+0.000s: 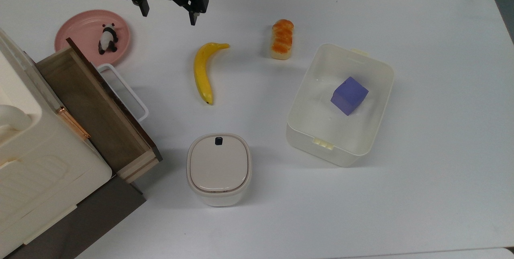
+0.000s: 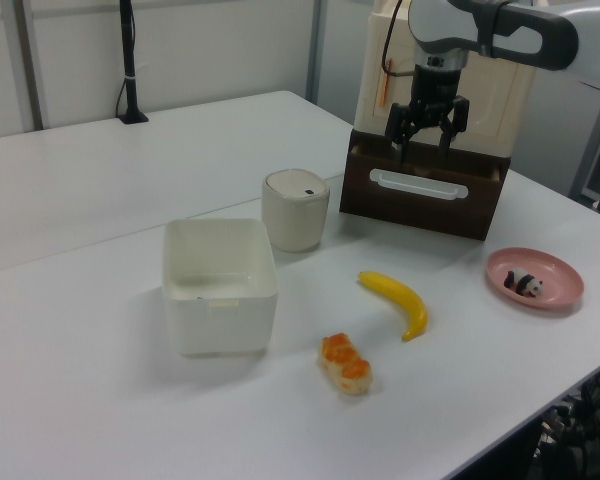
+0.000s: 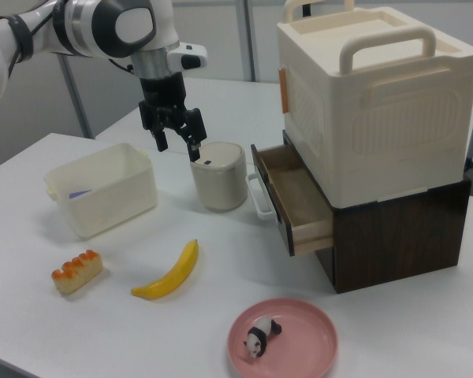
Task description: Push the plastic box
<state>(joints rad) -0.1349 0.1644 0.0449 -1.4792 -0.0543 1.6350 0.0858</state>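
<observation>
Jaws spread wide, nothing held: gripper [image 1: 168,14] hangs above the desk [image 1: 433,194] near its far edge in the top view. Between it and the plastic box [image 1: 375,130], toward the top view's right edge: banana [image 1: 202,72], bread roll [image 1: 282,39]. Inside the box, purple cube [image 1: 349,95]. Near the front edge, lidded bin [image 1: 219,168]; beside it, open drawer [image 1: 96,110].

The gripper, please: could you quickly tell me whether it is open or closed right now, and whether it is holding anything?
Gripper: open, holding nothing, up in the air away from the plastic box.
</observation>
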